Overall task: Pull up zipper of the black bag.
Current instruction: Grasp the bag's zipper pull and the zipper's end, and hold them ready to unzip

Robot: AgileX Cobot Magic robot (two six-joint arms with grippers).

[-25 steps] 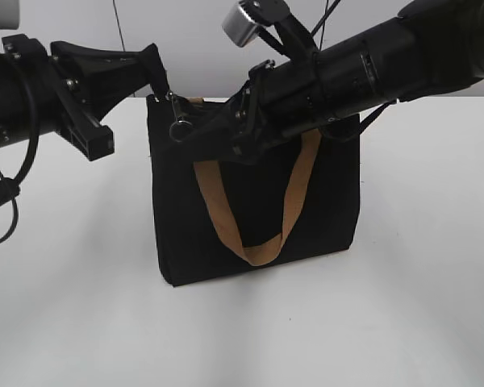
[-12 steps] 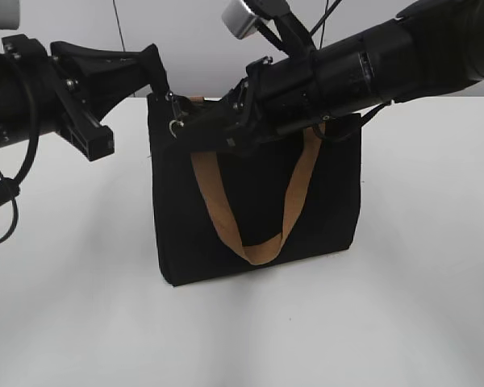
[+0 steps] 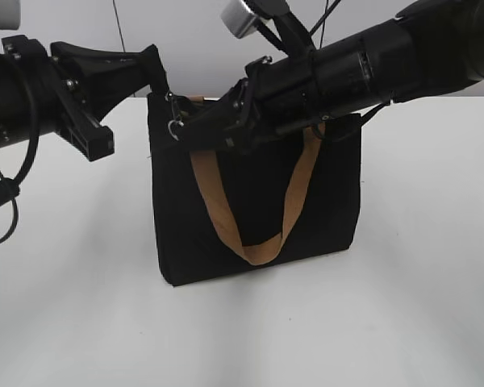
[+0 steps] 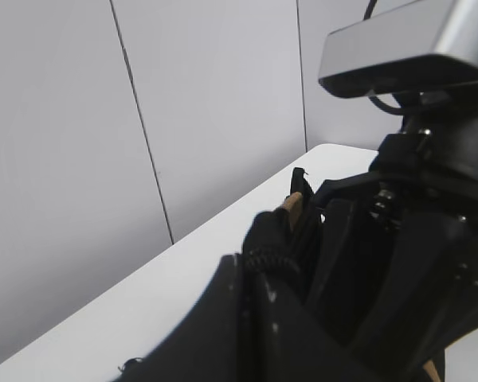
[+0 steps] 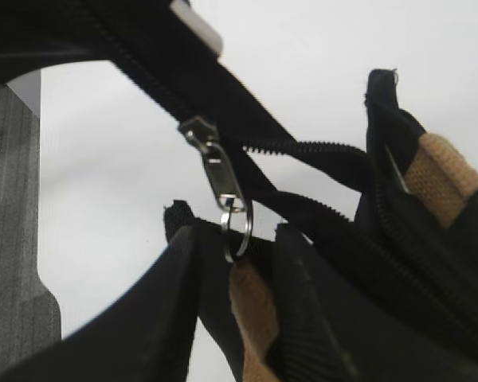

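The black bag (image 3: 258, 201) stands upright on the white table, its tan handle (image 3: 258, 250) hanging down the front. My left gripper (image 3: 160, 81) is shut on the bag's top left corner; in the left wrist view (image 4: 255, 270) its dark jaws are pressed together on black fabric. My right gripper (image 3: 185, 133) reaches across to that same corner. In the right wrist view the silver zipper (image 5: 223, 187) hangs from the black tape, and its ring sits between the tips of my open right fingers (image 5: 235, 239). The zipper also glints in the exterior view (image 3: 174, 126).
The white table (image 3: 419, 306) spreads around the bag on all sides. A grey panelled wall (image 4: 183, 119) stands behind the table's far edge. The right arm's body lies over the bag's top edge.
My right gripper has moved a little left and up toward the bag's top left corner, bringing its fingertips to the pull ring. The left gripper and the bag have stayed still.
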